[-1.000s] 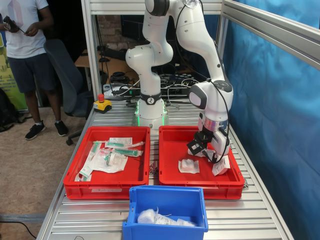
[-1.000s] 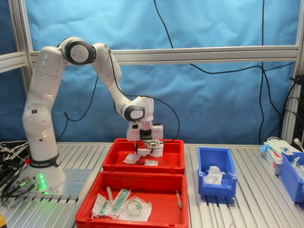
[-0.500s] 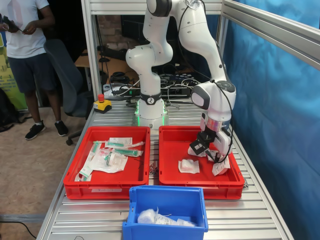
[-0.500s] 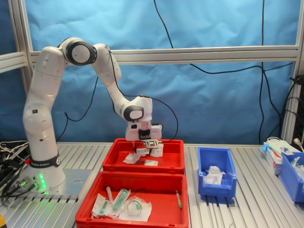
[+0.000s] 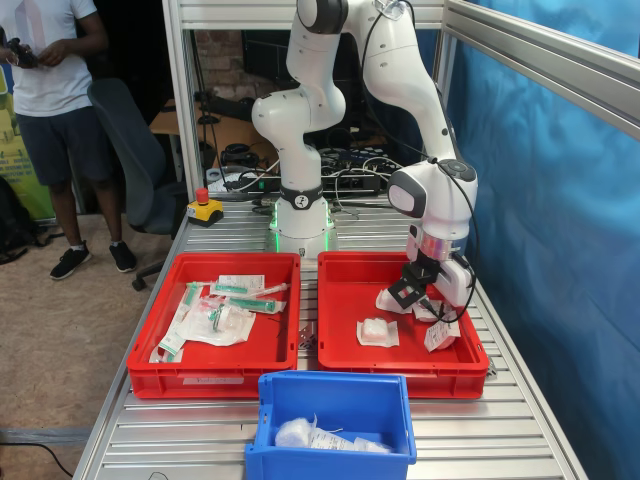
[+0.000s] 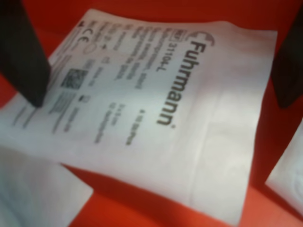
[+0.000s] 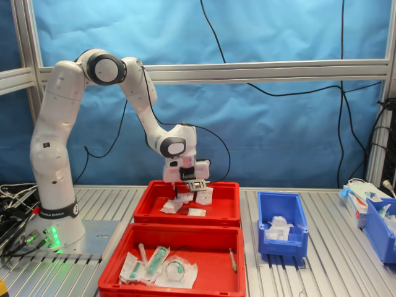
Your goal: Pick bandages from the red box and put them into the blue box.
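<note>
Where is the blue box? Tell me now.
In the first exterior view the blue box sits at the front of the table, just in front of the gap between the two red trays, with white packets inside.

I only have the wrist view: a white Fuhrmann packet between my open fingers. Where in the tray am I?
Observer: The gripper is low inside the red box, near the side at the first exterior view's right, by the blue curtain.
Operator: Are there other bandages in that box?
Observer: Yes, three more show clearly: the middle bandage lies flat on the floor, the corner bandage sits by the right wall, and the third is near the gripper.
Operator: Anything in the blue box?
Observer: The blue box holds a few white packets, in front of both red trays.
</note>
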You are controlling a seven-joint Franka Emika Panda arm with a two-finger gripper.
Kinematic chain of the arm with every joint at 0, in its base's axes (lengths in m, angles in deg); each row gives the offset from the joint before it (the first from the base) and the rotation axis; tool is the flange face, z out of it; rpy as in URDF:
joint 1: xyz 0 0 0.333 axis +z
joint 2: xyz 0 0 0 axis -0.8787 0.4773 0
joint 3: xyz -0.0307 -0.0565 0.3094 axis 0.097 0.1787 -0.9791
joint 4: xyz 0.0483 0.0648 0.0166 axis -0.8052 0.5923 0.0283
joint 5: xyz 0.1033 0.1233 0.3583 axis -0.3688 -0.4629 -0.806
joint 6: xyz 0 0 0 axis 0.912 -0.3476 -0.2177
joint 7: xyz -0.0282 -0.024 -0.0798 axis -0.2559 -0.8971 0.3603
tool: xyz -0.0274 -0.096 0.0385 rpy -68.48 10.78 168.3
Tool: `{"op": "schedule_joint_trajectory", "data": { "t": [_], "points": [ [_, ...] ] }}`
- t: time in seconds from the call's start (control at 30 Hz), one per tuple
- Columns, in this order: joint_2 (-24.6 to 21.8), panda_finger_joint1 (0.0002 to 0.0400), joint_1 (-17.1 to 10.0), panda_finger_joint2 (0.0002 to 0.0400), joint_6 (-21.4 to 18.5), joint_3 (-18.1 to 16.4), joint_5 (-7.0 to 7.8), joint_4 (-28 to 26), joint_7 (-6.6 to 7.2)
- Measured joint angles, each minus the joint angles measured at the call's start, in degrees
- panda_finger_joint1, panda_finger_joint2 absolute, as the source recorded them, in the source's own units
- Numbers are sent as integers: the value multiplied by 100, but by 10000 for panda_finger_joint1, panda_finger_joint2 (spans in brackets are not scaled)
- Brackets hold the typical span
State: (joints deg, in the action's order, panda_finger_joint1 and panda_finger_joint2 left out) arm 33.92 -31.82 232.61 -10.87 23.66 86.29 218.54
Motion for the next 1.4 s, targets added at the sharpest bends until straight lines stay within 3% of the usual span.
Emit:
{"op": "schedule_joint_trajectory", "data": {
  "t": [0.43,1.4],
  "points": [
    [263,400,18,400,306,-6,0,0,7],
    [292,400,22,400,360,188,0,-8,7]
  ]
}}
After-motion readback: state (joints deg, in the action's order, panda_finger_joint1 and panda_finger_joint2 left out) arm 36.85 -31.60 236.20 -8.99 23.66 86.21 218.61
